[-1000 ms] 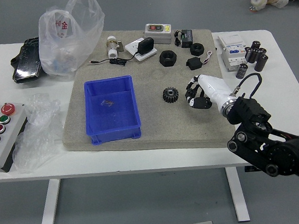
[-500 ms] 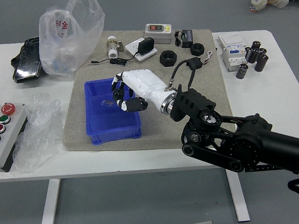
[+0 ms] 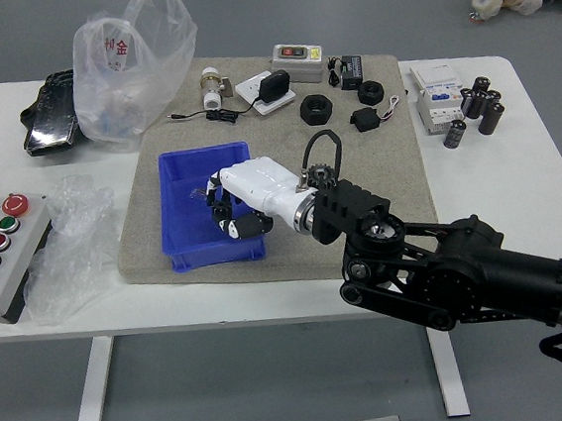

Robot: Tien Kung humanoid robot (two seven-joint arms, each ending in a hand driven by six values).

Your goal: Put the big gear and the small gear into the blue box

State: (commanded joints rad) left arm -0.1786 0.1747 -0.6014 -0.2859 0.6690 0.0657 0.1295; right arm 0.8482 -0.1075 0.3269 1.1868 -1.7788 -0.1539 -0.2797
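Over the near-right part of the blue box (image 3: 188,255), at about four o'clock from its middle, the right hand (image 3: 240,212) is pointing left, nearly level. I cannot tell whether the hand is open, closed or gripping something. One gear is partly showing behind the right wrist, but where the other gear is remains beyond telling, with the hand and the right arm (image 3: 466,267) hiding part of the box and the grey mat (image 3: 366,182). A small yellowish thing (image 3: 198,193) is lying inside the box, just beside the hand.

Taking the box as the clock's centre, the arm is reaching in from nearly four o'clock. A white pipe fitting (image 3: 211,88) is standing near twelve, and a grey meter (image 3: 298,63) is sitting at one. Two black rings, the nearer one (image 3: 316,110) included, are lying around two. A clear bag (image 3: 133,70) is bulging at eleven and a black pouch (image 3: 50,115) is lying at ten. Toward nine, crumpled plastic (image 3: 70,246) is lying between the box and a button panel (image 3: 12,258).
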